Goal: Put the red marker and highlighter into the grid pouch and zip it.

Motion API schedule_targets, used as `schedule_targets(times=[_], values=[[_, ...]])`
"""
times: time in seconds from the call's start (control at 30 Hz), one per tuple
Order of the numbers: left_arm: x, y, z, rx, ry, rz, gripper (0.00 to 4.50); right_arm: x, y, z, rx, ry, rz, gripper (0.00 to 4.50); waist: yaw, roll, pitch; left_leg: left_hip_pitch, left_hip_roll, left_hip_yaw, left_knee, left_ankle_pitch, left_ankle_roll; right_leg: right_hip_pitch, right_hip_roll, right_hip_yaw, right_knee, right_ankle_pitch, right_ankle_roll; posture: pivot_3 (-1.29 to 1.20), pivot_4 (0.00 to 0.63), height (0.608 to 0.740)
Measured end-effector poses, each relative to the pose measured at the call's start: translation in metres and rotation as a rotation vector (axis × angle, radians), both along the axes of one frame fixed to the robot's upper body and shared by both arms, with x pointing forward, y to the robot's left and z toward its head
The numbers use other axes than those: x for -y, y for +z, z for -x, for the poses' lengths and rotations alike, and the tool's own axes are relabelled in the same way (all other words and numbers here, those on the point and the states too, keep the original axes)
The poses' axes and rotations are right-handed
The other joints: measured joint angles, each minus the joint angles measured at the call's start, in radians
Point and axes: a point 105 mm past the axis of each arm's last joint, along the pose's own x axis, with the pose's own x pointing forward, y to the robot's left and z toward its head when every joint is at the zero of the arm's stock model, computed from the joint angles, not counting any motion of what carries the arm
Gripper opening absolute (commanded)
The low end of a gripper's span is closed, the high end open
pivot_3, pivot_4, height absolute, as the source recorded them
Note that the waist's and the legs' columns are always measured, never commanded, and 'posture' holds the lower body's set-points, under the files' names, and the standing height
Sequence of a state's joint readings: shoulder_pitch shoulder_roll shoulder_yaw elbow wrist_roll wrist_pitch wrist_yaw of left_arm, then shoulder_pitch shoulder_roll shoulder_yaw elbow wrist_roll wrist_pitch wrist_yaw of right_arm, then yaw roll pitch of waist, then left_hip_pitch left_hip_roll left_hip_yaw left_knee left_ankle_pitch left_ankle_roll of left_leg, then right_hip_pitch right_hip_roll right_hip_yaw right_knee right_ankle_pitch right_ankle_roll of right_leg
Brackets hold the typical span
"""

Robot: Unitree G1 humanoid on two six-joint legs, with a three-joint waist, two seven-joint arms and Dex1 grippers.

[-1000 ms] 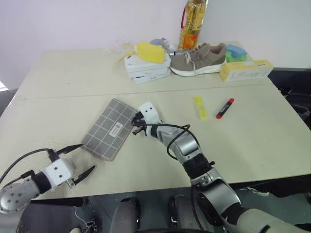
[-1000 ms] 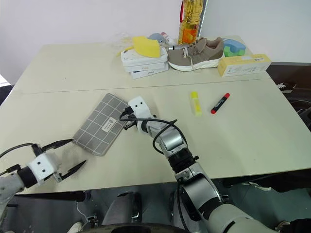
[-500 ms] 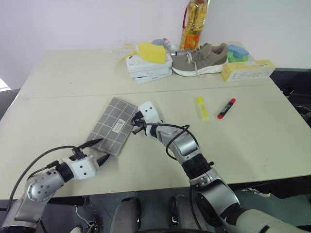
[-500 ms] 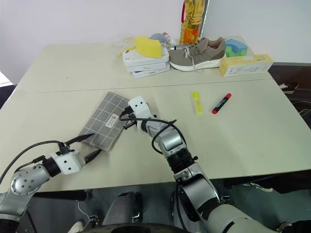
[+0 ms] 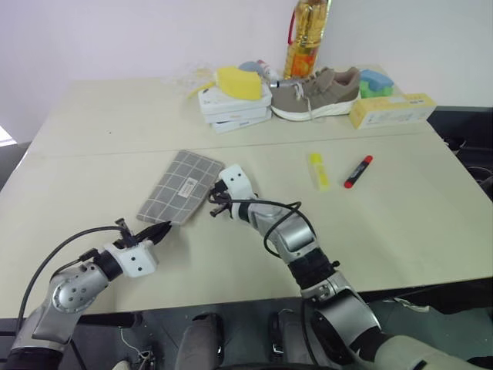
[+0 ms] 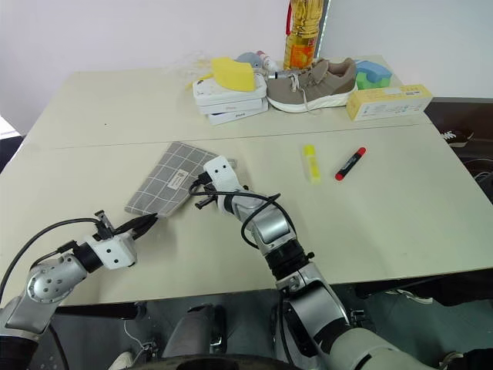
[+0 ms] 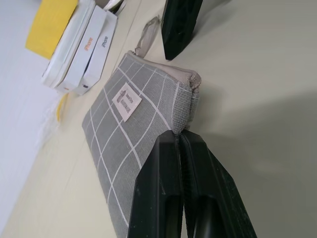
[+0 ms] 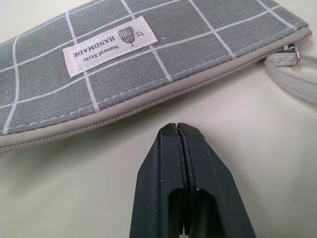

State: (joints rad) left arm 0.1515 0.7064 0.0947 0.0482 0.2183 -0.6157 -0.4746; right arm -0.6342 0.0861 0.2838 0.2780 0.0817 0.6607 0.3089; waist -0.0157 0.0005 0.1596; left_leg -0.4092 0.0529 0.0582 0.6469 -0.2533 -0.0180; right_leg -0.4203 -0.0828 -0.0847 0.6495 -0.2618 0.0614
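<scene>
The grid pouch (image 5: 182, 186) lies on the table with its near end raised, grey with white lines and a small white label (image 8: 110, 44). My left gripper (image 5: 163, 228) is shut on the pouch's near corner (image 7: 184, 115). My right gripper (image 8: 177, 130) is shut with nothing in it, its tips just off the pouch's closed zip edge. The zip pull (image 8: 292, 48) sits at the end of that edge. The yellow highlighter (image 5: 317, 170) and the red marker (image 5: 357, 171) lie side by side on the table, well to the right of the pouch.
At the back of the table stand a stack of white boxes (image 5: 233, 106) with a yellow object on top, a beige shoe (image 5: 317, 92), an oil bottle (image 5: 306, 35) and a long yellow box (image 5: 390, 111).
My left gripper came forward to the pouch's near corner and went from open to shut on it. The pouch shifted slightly away. The right gripper stayed put.
</scene>
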Motion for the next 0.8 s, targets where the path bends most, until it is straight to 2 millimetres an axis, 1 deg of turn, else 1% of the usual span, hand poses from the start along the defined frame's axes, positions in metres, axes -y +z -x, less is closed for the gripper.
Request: schedule_targets(times=[0.07,0.17,0.27,0.3,0.43,0.5,0.6,0.63,0.73,0.8], values=[[-0.003,-0.004,0.005,-0.041,0.015,0.044,0.98,0.005,0.007,-0.002,0.038,0.003,-0.003,0.00,-0.002,0.000,0.000,-0.001,0.000,0.000,0.000,0.000,0.000,-0.001,0.000,0.000,0.000,0.000,0.000,0.00,0.150,0.740],[-0.006,-0.011,0.013,-0.099,0.032,0.082,2.48,0.012,0.018,-0.006,0.089,-0.003,-0.013,0.00,-0.005,-0.001,0.000,-0.002,0.001,0.002,-0.001,0.000,0.000,-0.003,0.000,0.001,0.000,0.000,0.000,0.00,0.150,0.740],[-0.008,-0.005,0.015,-0.087,0.032,0.086,4.06,0.013,0.022,-0.006,0.124,0.010,0.000,0.00,-0.005,-0.001,0.000,-0.002,0.001,0.002,-0.002,0.000,0.000,-0.003,0.001,0.001,0.000,0.000,0.000,0.00,0.150,0.740],[-0.007,-0.003,0.016,-0.081,0.028,0.083,4.46,0.011,0.022,-0.005,0.134,0.018,0.007,0.00,-0.004,-0.001,0.000,-0.002,0.000,0.002,-0.002,0.000,0.000,-0.004,0.001,0.001,0.000,0.000,0.000,0.00,0.150,0.740],[-0.008,-0.001,0.018,-0.071,0.029,0.071,4.46,0.005,0.030,-0.006,0.152,0.035,-0.004,0.00,-0.006,-0.001,0.000,-0.002,0.001,0.003,-0.001,0.000,0.000,-0.004,0.001,0.001,0.000,0.000,0.000,0.00,0.150,0.740],[-0.008,-0.001,0.019,-0.065,0.033,0.060,4.46,-0.003,0.035,-0.009,0.135,0.039,-0.037,0.00,-0.006,-0.001,0.000,-0.002,0.001,0.003,-0.002,0.000,0.000,-0.004,0.002,0.001,0.000,0.000,0.000,0.00,0.150,0.740],[-0.008,-0.001,0.019,-0.055,0.036,0.049,4.46,-0.020,0.039,-0.015,0.120,0.055,-0.051,0.00,-0.006,-0.001,0.000,-0.002,0.000,0.003,-0.002,0.000,0.000,-0.005,0.002,0.001,0.000,0.000,0.000,0.00,0.150,0.740],[-0.008,0.000,0.019,-0.052,0.036,0.047,4.46,-0.023,0.039,-0.016,0.119,0.057,-0.050,0.00,-0.005,-0.001,0.000,-0.002,0.000,0.003,-0.002,0.000,0.000,-0.005,0.002,0.001,0.000,0.000,0.000,0.00,0.150,0.740],[-0.008,0.000,0.019,-0.049,0.036,0.043,4.46,-0.023,0.025,-0.026,0.051,0.039,-0.007,0.00,-0.005,-0.001,0.000,-0.002,0.001,0.004,-0.002,0.000,0.000,-0.004,0.001,0.002,0.000,0.000,0.000,0.00,0.150,0.740],[-0.008,0.000,0.019,-0.047,0.037,0.042,4.46,-0.023,0.013,-0.027,-0.001,0.033,0.012,0.00,-0.006,-0.001,0.000,-0.002,0.001,0.004,-0.002,0.000,0.000,-0.005,0.001,0.002,0.000,0.000,0.000,0.00,0.150,0.740]])
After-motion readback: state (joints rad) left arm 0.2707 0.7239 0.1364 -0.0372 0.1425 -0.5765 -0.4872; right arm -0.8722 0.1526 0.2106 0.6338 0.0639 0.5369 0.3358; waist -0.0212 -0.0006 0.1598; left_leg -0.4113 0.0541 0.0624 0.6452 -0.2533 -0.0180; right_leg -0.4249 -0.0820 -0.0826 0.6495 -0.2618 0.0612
